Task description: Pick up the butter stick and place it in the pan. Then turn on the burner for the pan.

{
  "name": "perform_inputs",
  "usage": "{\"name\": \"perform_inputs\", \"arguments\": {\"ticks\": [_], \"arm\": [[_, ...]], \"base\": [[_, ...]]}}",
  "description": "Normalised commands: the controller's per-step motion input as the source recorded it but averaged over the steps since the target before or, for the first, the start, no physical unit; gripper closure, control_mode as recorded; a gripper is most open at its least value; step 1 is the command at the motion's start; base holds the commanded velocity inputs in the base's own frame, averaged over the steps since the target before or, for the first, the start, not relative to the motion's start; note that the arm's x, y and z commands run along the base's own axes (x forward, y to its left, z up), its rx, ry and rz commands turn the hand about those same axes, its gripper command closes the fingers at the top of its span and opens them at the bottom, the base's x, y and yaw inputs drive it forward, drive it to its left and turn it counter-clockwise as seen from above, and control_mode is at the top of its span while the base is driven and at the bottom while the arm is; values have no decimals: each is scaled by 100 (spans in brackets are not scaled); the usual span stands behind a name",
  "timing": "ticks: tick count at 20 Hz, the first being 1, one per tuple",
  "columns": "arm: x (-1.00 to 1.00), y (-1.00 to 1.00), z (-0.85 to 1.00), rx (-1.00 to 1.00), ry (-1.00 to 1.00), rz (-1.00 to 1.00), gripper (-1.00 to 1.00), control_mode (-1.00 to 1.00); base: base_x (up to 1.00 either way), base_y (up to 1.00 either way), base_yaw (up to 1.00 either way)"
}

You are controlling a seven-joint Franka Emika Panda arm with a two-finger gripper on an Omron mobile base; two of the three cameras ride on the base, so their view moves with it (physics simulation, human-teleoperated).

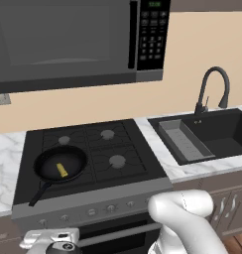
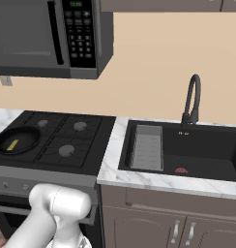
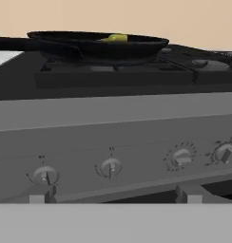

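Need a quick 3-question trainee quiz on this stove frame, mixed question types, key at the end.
1. True or false: the small yellow butter stick lies inside the round black frying pan.
2. The pan sits on which burner of the black gas cooktop? A) front left B) rear right C) front right
3. Fill in: the hand view faces the row of grey stove ___.

Key: 1 true; 2 A; 3 knobs.
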Motion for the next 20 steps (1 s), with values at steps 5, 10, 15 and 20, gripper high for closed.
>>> {"name": "perform_inputs", "arguments": {"ticks": [5, 10, 15, 20], "arm": [[0, 0, -10, 0, -4, 0, -100, -100], [0, 0, -13, 0, -5, 0, -100, -100], [2, 0, -13, 0, -2, 0, -100, -100], [7, 0, -13, 0, -4, 0, -100, -100]], "base": [[0, 0, 0], [0, 0, 0], [0, 0, 0], [0, 0, 0]]}}
